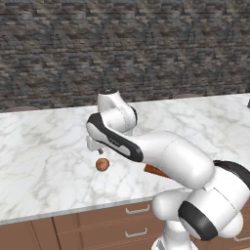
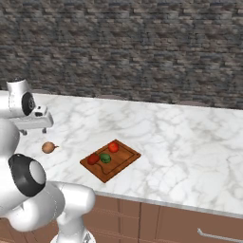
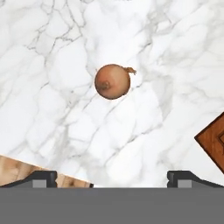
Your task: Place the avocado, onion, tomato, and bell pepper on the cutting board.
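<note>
The tan-brown onion (image 1: 102,165) (image 2: 48,147) (image 3: 112,81) lies alone on the marble counter, left of the cutting board (image 2: 124,159) (image 3: 214,140). On the board rest the dark green avocado (image 2: 105,158) and two red balls (image 2: 113,146) (image 2: 93,158); these are the tomato and the bell pepper, but I cannot tell which is which. My gripper (image 1: 97,151) (image 2: 34,131) (image 3: 112,177) hangs open just above the onion, a little to its near side, with nothing between its fingers. In the left base view my arm hides most of the board.
The white marble counter (image 1: 44,146) (image 2: 190,152) runs wide to both sides, backed by a dark stone wall (image 2: 142,52). Its front edge and the wooden drawers (image 1: 97,224) (image 3: 17,168) lie close below the onion.
</note>
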Robot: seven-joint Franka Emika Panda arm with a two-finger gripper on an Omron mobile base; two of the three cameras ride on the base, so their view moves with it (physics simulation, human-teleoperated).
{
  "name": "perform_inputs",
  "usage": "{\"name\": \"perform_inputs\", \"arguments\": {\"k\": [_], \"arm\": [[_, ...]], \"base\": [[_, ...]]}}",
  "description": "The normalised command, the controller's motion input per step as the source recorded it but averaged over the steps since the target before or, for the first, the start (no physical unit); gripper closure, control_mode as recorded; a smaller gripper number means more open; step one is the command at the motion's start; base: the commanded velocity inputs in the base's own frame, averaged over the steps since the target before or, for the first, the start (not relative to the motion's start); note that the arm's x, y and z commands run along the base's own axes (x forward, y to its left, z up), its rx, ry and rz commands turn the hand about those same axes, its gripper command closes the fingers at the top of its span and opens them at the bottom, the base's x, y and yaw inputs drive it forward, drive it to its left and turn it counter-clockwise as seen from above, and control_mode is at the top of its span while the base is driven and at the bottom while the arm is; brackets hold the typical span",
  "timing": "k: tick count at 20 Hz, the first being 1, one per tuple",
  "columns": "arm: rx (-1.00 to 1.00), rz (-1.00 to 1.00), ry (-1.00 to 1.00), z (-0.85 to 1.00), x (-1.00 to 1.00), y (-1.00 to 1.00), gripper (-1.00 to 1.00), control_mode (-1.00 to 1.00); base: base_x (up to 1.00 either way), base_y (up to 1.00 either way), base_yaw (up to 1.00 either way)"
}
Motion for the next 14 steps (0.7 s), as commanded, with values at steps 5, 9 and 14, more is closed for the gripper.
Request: {"name": "perform_inputs", "arguments": {"k": [5,9,14], "arm": [[0.0,0.0,0.0,-0.32,0.15,0.0,-1.0,-1.0],[0.0,0.0,-0.02,-0.23,0.16,0.01,-1.0,-1.0],[0.0,0.0,-0.04,-0.13,0.34,0.2,-1.0,-1.0]], "base": [[0.0,0.0,0.0],[0.0,0.0,0.0],[0.0,0.0,0.0]]}}
